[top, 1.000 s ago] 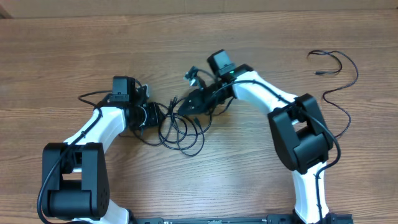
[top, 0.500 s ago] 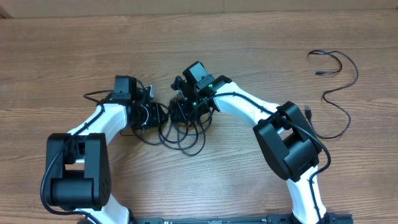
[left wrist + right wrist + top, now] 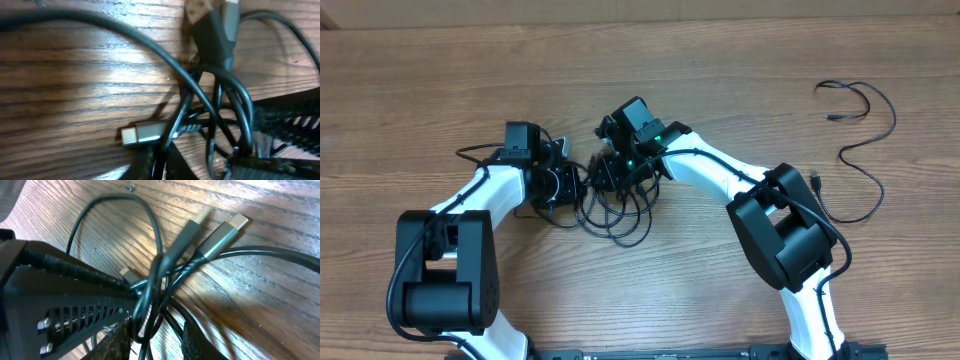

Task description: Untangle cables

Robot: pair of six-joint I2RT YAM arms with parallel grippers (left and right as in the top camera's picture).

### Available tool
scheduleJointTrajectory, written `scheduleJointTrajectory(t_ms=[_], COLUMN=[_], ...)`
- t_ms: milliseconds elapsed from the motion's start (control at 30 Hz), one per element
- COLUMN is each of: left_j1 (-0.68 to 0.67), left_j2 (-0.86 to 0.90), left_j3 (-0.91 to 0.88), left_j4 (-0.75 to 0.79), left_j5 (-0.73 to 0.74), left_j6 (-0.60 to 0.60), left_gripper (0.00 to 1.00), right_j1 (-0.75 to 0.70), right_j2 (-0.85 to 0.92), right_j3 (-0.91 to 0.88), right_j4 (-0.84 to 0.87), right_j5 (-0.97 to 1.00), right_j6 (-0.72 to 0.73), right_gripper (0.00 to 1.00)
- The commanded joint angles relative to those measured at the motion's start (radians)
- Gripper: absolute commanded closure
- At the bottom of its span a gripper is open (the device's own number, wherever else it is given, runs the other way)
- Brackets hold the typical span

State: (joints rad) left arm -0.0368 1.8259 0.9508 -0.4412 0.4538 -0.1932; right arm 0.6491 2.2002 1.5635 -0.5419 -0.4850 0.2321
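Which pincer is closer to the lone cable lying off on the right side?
Right. The right pincer is at the tangled cables mid-table, the lone cable well off to its right; the left pincer is on the tangle's other side, even farther away.

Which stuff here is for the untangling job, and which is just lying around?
For the job:
- tangled black cables
- left gripper
- right gripper

Just lying about:
- lone black cable, far right, apart from the tangle
- wooden table
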Motion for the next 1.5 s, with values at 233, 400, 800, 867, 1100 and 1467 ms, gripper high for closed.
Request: scheduleJointTrajectory(t_ms=[233,400,800,867,1100,1467], left_j1=[-0.003,-0.003,-0.003,-0.003,-0.003,-0.003], left_j2=[0.065,0.065,0.065,0.065,0.065,0.065], left_j3=[-0.034,-0.034,-0.034,-0.034,-0.034,-0.034], left_j4=[-0.007,-0.008,-0.007,-0.007,-0.007,-0.011], left_j5=[-0.106,-0.106,-0.105,-0.105,-0.106,-0.163], left_j6=[0.021,0.021,0.01,0.01,0.01,-0.047], left_gripper=[0.96,0.96,0.96,0.96,0.96,0.96], right_j1=[0.012,0.02,0.033,0.034,0.041,0.022], right_j2=[-0.031,-0.031,-0.031,-0.031,-0.031,-0.031], right_j3=[0.006,0.006,0.006,0.006,0.006,0.006], right_j4=[0.048,0.066,0.065,0.065,0.067,0.062], right_j5=[0.014,0.014,0.092,0.092,0.092,-0.048], right_j6=[0.06,0.06,0.055,0.055,0.052,-0.005], right_gripper=[0.67,0.67,0.79,0.79,0.82,0.96])
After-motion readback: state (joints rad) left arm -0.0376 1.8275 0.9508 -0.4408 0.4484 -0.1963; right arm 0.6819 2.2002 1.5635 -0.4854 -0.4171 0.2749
